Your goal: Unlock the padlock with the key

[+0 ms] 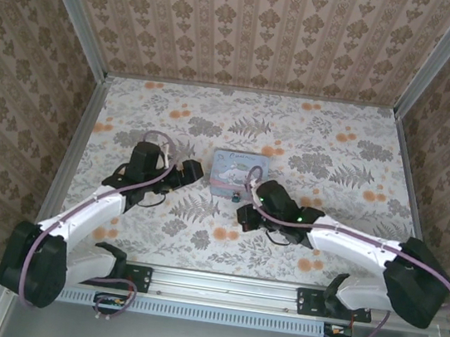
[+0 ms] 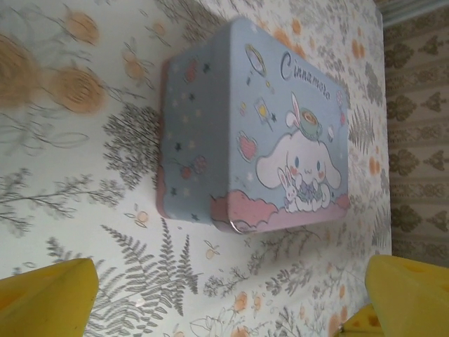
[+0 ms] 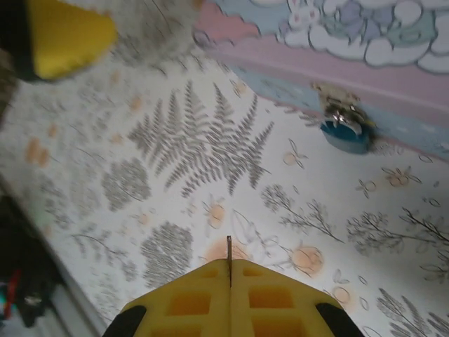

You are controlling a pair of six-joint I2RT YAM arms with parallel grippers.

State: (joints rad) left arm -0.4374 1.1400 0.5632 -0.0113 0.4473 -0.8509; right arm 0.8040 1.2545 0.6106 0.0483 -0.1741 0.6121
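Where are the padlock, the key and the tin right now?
padlock point(image 3: 344, 137): right wrist view, on its blue body.
key point(image 3: 229, 249): right wrist view, on the thin dark blade.
tin point(image 2: 295, 140): left wrist view, on its illustrated face.

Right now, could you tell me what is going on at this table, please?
The right gripper is shut on the key, whose thin blade pokes out from its closed jaws toward the padlock hanging at the front of the pastel tin. Key and padlock are apart, so nothing is inserted yet. The left gripper hovers open, facing the tin without touching it.
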